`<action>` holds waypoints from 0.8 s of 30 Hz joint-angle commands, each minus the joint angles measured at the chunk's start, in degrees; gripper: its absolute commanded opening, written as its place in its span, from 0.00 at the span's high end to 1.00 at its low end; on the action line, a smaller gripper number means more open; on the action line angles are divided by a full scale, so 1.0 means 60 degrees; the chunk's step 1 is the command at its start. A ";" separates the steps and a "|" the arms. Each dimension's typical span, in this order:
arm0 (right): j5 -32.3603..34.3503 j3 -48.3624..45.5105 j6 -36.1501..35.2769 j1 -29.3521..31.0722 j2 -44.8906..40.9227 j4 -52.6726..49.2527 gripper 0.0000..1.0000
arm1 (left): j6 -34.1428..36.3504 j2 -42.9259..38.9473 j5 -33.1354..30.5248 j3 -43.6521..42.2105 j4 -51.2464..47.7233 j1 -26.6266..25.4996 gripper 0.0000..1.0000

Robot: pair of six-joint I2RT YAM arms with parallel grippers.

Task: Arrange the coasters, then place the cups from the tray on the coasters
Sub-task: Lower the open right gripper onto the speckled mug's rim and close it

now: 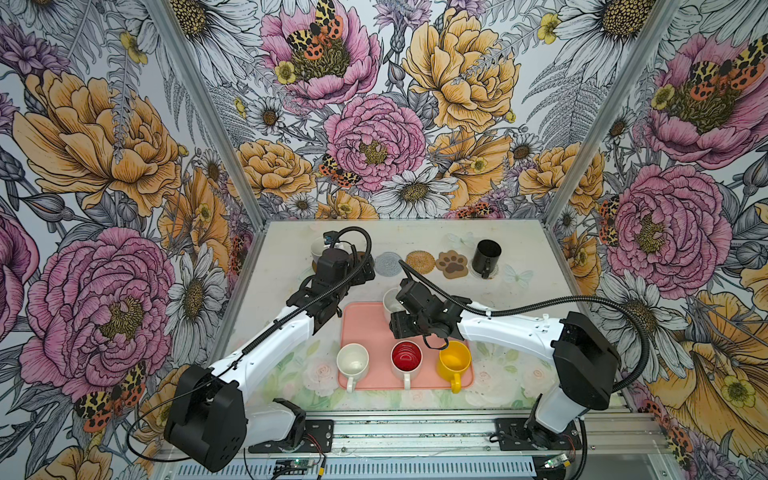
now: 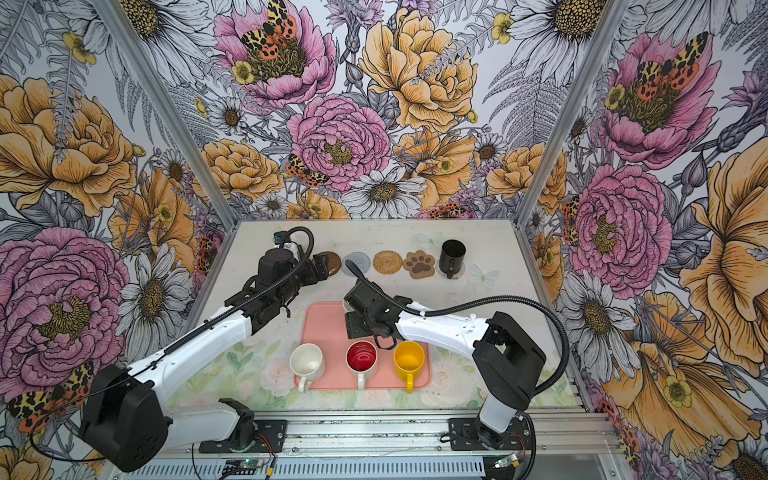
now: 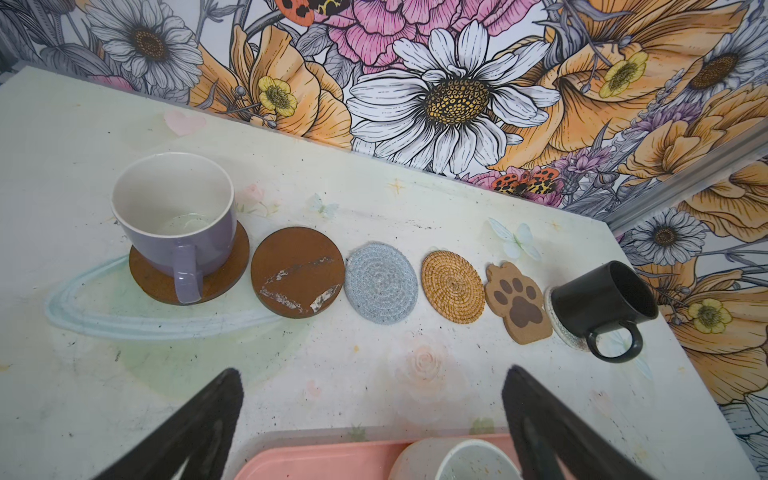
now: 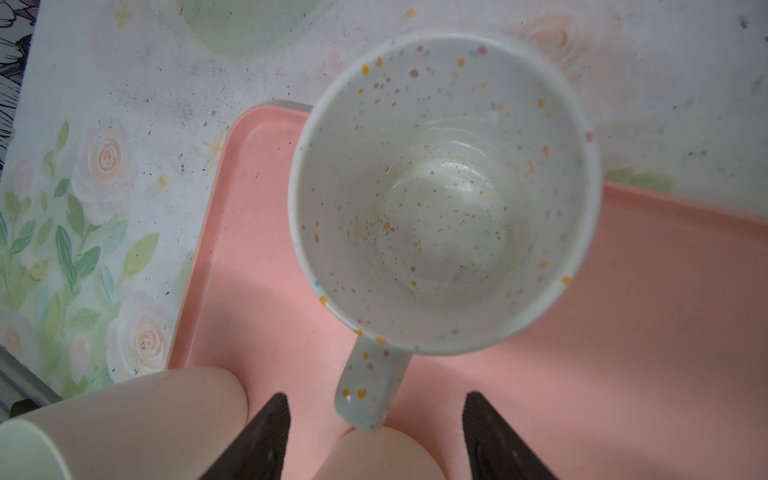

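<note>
Six coasters lie in one row along the far side of the bench (image 1: 532, 257): a brown disc (image 3: 158, 286), a second brown disc (image 3: 297, 272), a grey-blue woven round (image 3: 380, 283), a tan rattan round (image 3: 453, 286), a brown paw shape (image 3: 517, 307) and a pale woven round (image 3: 561, 332). Six mugs are in view. Two stand on coasters: the lavender mug (image 3: 174, 224) on the first brown disc and the black mug (image 3: 602, 299) on the pale woven round. Four stand on the salmon-pink tray (image 1: 365, 324): the white speckled mug (image 4: 440, 191) at its far edge, and the plain white mug (image 1: 352, 361), the red-lined white mug (image 1: 406, 358) and the yellow mug (image 1: 455, 360) along its near edge. The left tool (image 3: 372, 370) is spread wide and empty, over bare bench between the row and the tray. The right tool (image 4: 376, 395) is parted, a finger on each side of the speckled mug's handle, gripping nothing.
</note>
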 commanded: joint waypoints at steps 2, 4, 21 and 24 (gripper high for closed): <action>0.0014 0.0453 0.0093 0.0073 0.0374 -0.0003 0.31 | 0.0112 -0.0243 0.0381 -0.0164 0.0293 0.0162 0.01; 0.0022 0.0563 0.0039 0.0063 0.0513 -0.0003 0.31 | 0.0097 -0.0250 0.0408 -0.0180 0.0315 0.0177 0.01; 0.0103 0.0800 0.0269 -0.0275 0.1196 -0.0008 0.46 | 0.0068 -0.0151 0.0689 -0.0242 0.0430 0.0345 0.01; 0.0098 0.0798 0.0307 -0.0383 0.1276 -0.0009 0.49 | 0.0068 -0.0085 0.0750 -0.0248 0.0437 0.0400 0.01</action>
